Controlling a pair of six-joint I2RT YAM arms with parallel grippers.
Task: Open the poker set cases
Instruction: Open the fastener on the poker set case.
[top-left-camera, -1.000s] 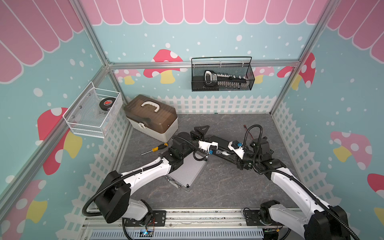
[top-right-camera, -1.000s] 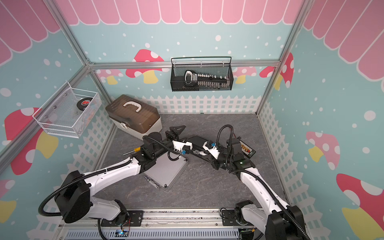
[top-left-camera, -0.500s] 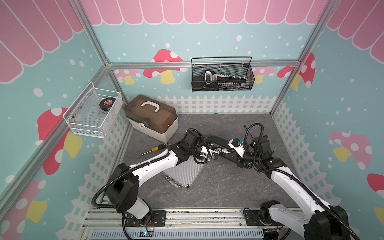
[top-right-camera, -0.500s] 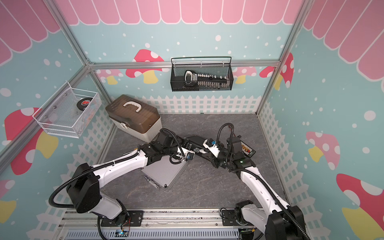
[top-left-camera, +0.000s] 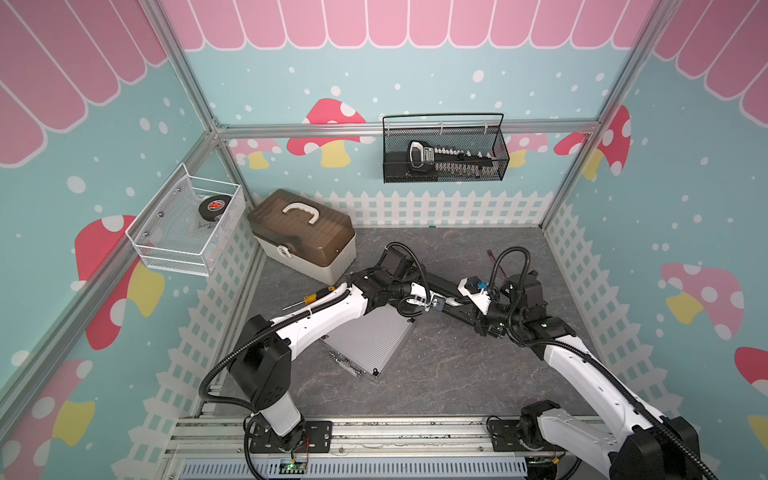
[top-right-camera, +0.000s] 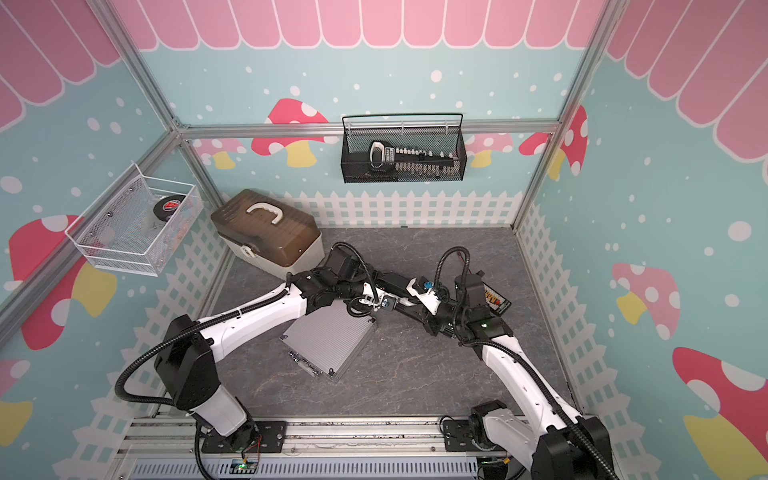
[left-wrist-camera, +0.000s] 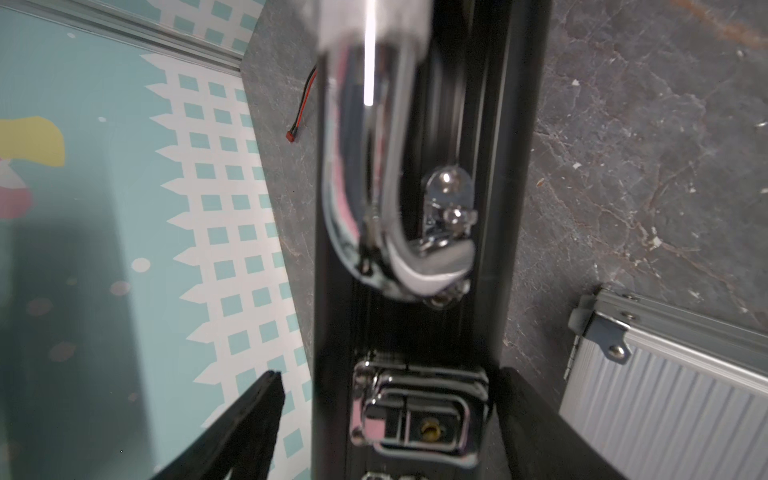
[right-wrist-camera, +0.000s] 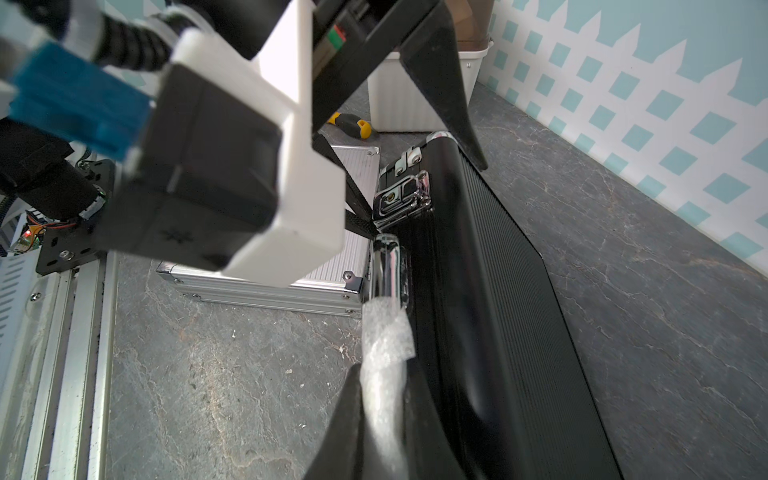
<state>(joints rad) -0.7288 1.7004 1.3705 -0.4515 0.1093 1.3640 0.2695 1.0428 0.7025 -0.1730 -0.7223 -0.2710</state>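
Reaching low with the left arm (top-left-camera: 324, 320), elbow bent, holding the left pincer (left-wrist-camera: 388, 372) spread wide astride the narrow edge of the black case (right-wrist-camera: 498, 291), directly over a chrome latch (left-wrist-camera: 419, 411). Opposite, folding the right arm (top-left-camera: 582, 361) low and clamping the right pincer (right-wrist-camera: 384, 399) on the foam-wrapped chrome handle (right-wrist-camera: 386, 266). Finely ribbed shell, stood on edge between both pincers. Beside the left pincer, flat on the marbled grey worktop (right-wrist-camera: 208, 374): the silver case (right-wrist-camera: 270, 293), ribbed aluminium, riveted corners.

The white-and-black left arm (top-left-camera: 316, 328) stretches forward with its elbow low, the left gripper (left-wrist-camera: 390, 386) spread wide. The white-and-black right arm (top-left-camera: 582, 365) bends inward; the right gripper (right-wrist-camera: 383, 374) is pinched tight on a foam-wrapped chrome handle (right-wrist-camera: 386, 332), close beside the left fingertips (right-wrist-camera: 453, 104).
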